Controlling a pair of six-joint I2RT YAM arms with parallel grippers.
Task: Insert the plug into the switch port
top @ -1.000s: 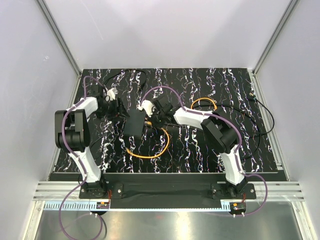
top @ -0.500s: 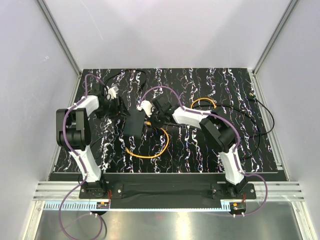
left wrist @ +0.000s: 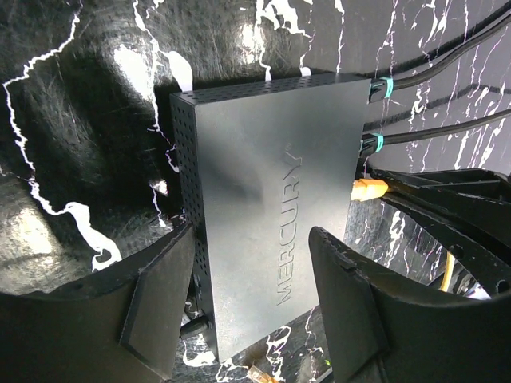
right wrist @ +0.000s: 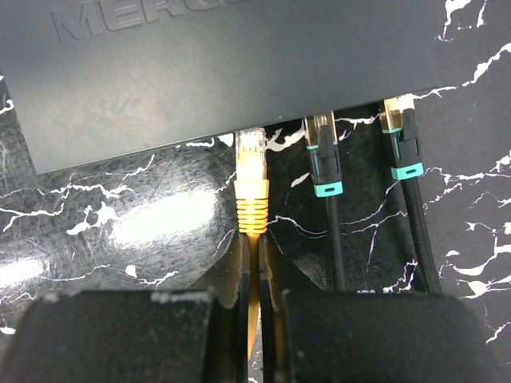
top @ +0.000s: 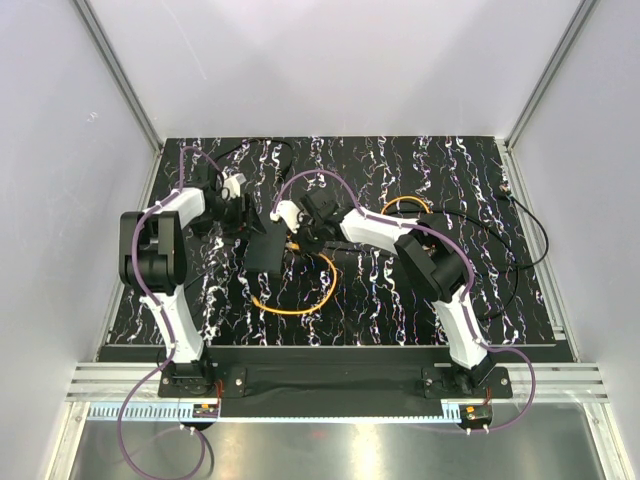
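The switch [top: 268,250] is a flat matte-black box lying on the mat. My left gripper [left wrist: 255,295] is open and straddles the near end of the switch [left wrist: 271,199], one finger beside its perforated left edge, the other over its top face. My right gripper [right wrist: 254,263] is shut on the orange cable just behind the plug [right wrist: 251,171]. The plug's clear tip meets the switch's port edge [right wrist: 249,132], left of two black connectors, and most of its body still shows outside. The port itself is hidden under the edge. The orange cable [top: 300,305] loops toward the front.
Two black cables with teal bands [right wrist: 323,171] [right wrist: 406,152] sit plugged into the same edge and run off to the right [top: 520,225]. A smaller orange loop [top: 407,205] lies behind the right arm. White enclosure walls border the marbled mat [top: 400,300].
My left gripper has moved right and now stands over the switch's end. The right gripper with the plug has crept slightly left toward the switch.
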